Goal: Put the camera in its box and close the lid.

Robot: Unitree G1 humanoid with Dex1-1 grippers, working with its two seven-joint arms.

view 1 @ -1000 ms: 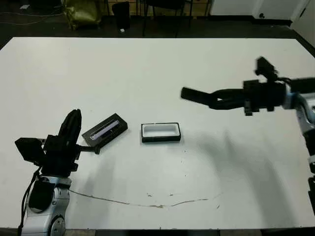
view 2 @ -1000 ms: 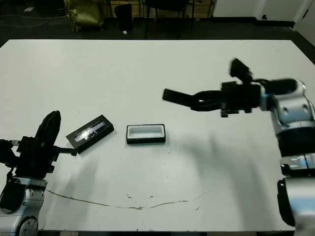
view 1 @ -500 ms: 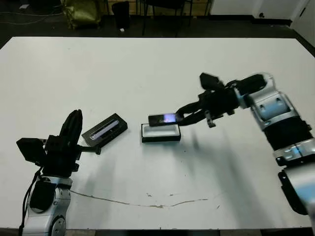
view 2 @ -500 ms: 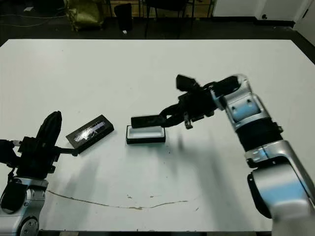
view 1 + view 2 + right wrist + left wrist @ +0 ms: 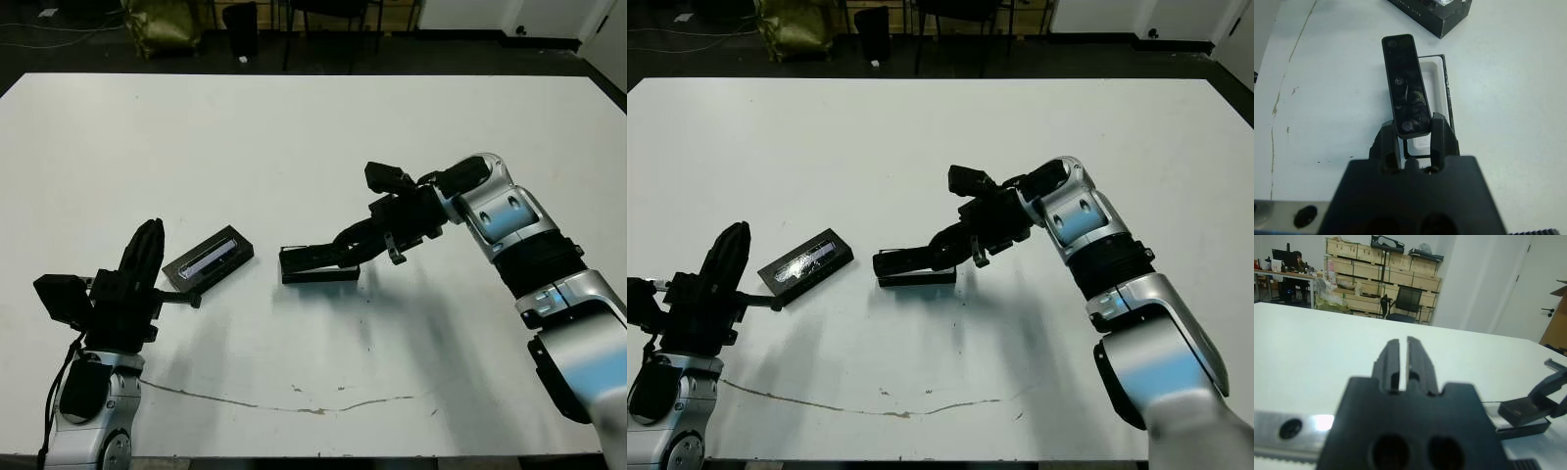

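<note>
Black camera (image 5: pixel 1406 83) is now right down over the box (image 5: pixel 1436 78), clamped in our right gripper (image 5: pixel 1415 131) after swinging in from the right, so we're about ready to release, with our left gripper (image 5: pixel 1400 357) pinched shut on nothing, lid (image 5: pixel 208 258) waiting left of the box.

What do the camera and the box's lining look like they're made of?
The camera in the right hand: probably hard plastic or glass, smooth and glossy, since its dark face shows reflections. The box lining: matte white, no glare, perhaps card or foam; the pictures cannot settle which.
</note>
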